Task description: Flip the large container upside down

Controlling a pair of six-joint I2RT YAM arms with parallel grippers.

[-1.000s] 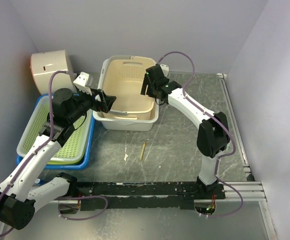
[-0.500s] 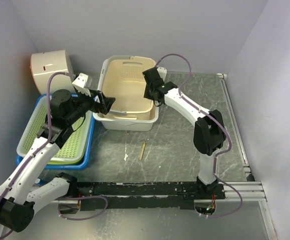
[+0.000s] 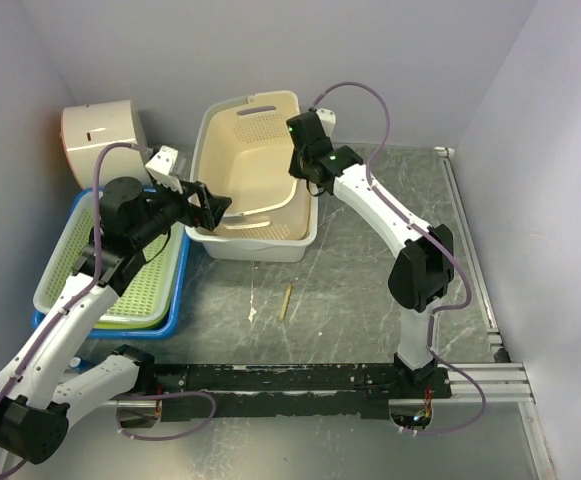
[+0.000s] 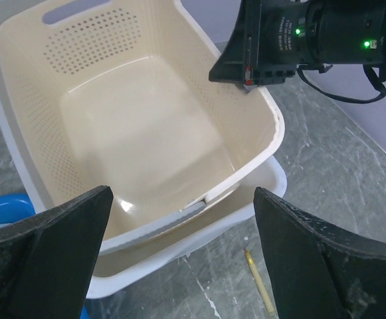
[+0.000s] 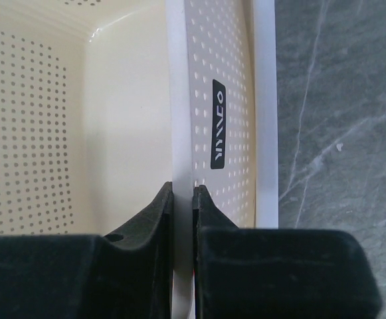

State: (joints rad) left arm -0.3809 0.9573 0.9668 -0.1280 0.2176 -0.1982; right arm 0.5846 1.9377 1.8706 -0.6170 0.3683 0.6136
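- You are working over a dark grey marbled table (image 3: pixel 350 290), with pale lilac walls (image 3: pixel 270 50) closing it in at 9, 12 and 3 o'clock.
- A metal rail (image 3: pixel 470 240) is running along the table's 3 o'clock edge.
- A small black label (image 5: pixel 219 123) is showing on the perforated outer wall of the cream container (image 3: pixel 250 160); its pale letters are lying sideways and too unclear to read.
- The cream container is sitting at about 11 o'clock on the table, nested in a white tub (image 3: pixel 255 245) and tilting, its far end riding above the tub's rim.
- Your right gripper (image 5: pixel 183 191) is clamping the cream container's rim on its 3 o'clock side, with both fingers pressing flat against it.
- Your left gripper (image 4: pixel 183 256) is hovering at the tub's 8 o'clock corner with its fingers spread wide, gripping nothing.
- A green slotted tray (image 3: pixel 120 270) is resting in a blue tray (image 3: pixel 175 305) at 9 o'clock, touching the tub's side.
- A round white drum (image 3: pixel 105 135) is standing at 10 o'clock, against the wall.
- A thin wooden stick (image 3: pixel 286 300) is lying on the table at the tub's 6 o'clock.
- Purple cables (image 3: pixel 355 105) are looping above the right arm.
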